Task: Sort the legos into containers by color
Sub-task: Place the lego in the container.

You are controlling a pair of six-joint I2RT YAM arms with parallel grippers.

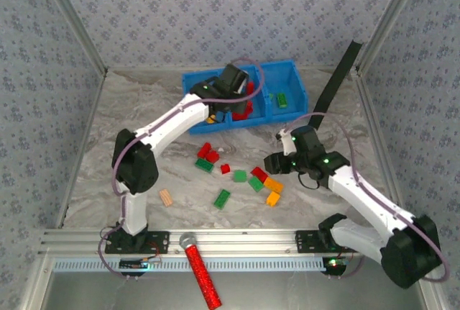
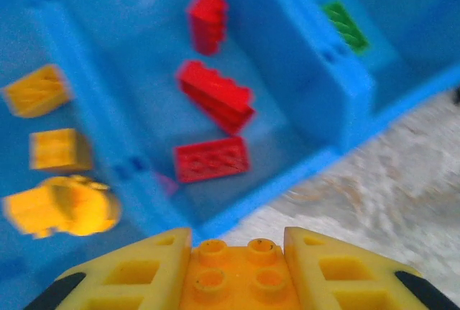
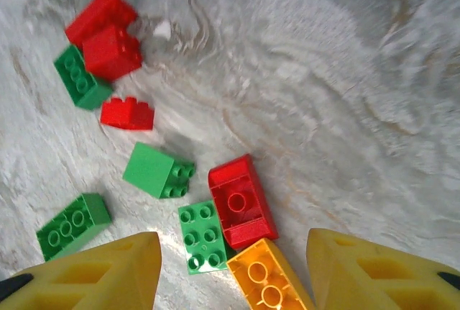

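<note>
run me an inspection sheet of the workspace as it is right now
surface: marbled tabletop, no spills seen
job's things: blue tray at the back; yellow bricks in its left compartment, red bricks in the middle, a green brick in the right; loose bricks in red, green and orange mid-table
clutter: tan ridged block near left; red glittery stick across the front rail
grippers: left gripper shut on an orange brick above the tray; right gripper open above the loose bricks
cables: lilac cable along each arm
surroundings: patterned walls; black strip leaning at right rear
</note>
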